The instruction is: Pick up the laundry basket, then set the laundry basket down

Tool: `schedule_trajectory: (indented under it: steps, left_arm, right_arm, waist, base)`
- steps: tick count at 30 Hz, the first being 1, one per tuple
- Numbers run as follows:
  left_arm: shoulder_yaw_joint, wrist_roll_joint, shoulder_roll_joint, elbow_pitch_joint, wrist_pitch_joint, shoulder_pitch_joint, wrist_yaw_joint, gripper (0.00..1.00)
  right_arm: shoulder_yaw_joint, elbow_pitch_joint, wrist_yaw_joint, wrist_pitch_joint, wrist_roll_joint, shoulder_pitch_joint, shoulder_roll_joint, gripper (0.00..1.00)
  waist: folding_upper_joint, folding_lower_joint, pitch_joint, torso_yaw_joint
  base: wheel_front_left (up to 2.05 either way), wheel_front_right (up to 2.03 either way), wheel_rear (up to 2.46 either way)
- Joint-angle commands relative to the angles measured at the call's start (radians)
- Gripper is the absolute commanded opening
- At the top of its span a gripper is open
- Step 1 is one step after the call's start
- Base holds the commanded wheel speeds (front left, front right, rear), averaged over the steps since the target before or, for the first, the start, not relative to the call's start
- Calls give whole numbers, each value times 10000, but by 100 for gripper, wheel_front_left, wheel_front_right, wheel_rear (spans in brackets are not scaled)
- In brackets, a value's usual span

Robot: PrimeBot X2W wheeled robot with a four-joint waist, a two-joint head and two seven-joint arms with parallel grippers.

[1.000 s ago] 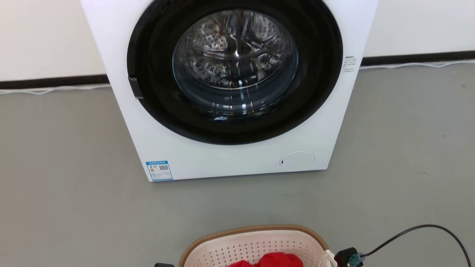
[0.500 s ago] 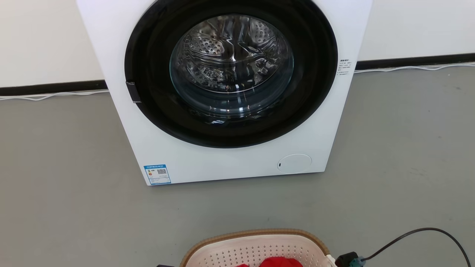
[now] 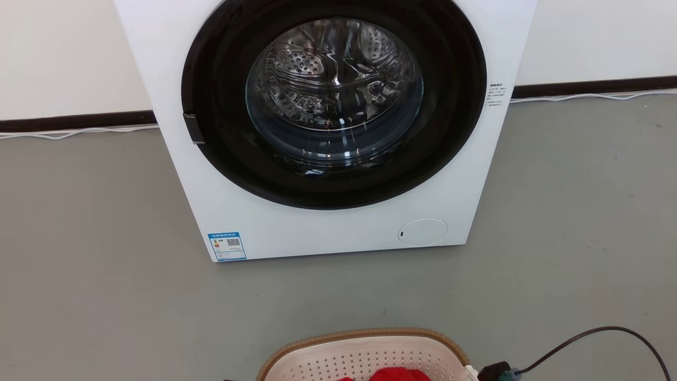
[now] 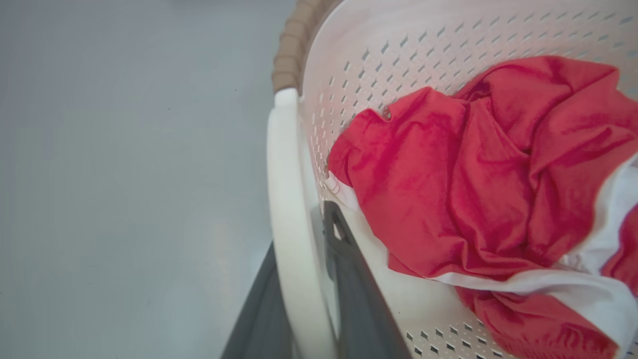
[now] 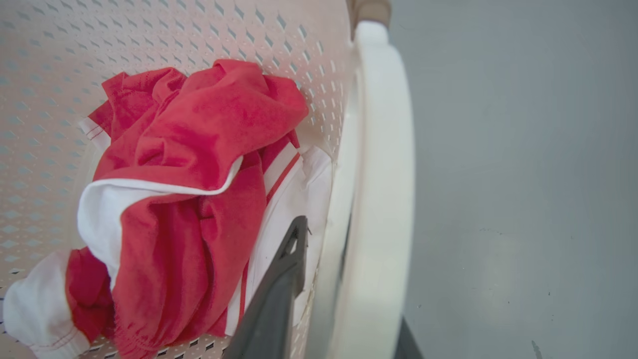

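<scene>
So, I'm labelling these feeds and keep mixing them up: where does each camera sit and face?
Head view: on the head, facing forward and down at the washing machine and laundry basket rim; a cabled dark arm part lower right.
Left wrist view: on the left wrist, looking along the left gripper, straddling a white handle.
Right wrist view: mirrored, right gripper straddling the other handle.
Both wrist views share the red clothing.
</scene>
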Motion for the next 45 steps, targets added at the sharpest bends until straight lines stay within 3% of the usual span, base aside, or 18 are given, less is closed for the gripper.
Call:
schedule_trajectory:
  steps: [1, 32, 45]
  left_arm:
    - [98, -33, 29, -156, -193, -531, -14, 0]
    - [-656, -734, 29, 98, -441, -1058, 81, 0]
    - [-431, -758, 62, 198, -1047, -3303, 227, 0]
  right_arm:
    - [304, -219, 179, -193, 40, -323, 202, 0]
    - [570, -23, 179, -663, 366, -871, 202, 0]
    - [21, 510, 179, -1585, -296, -3139, 202, 0]
  waist:
    - [0, 1, 0, -7]
    - [0, 1, 701, -15]
    - [0, 1, 3497, 433]
  base:
    - [0, 0, 0]
    - [0, 0, 0]
    - [0, 0, 0]
